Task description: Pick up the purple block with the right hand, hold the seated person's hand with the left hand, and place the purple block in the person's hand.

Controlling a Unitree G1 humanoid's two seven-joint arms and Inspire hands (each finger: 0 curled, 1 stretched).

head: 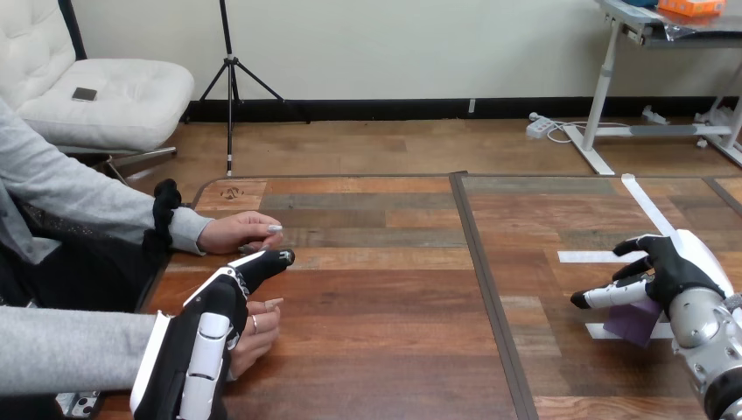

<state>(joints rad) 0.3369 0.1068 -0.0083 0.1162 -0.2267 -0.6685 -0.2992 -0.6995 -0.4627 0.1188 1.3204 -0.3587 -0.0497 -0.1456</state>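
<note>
My left hand (pixel 214 328) lies over the person's nearer hand (pixel 256 337) at the table's (pixel 385 289) left edge. Its fingers are stretched out straight, not wrapped round anything. The person's farther hand (pixel 238 233) rests just beyond my fingertips. At the right, my right hand (pixel 669 267) sits on top of the purple block (pixel 632 322), which is by the white tape strips (pixel 588 256). Whether that hand grips the block I cannot tell.
</note>
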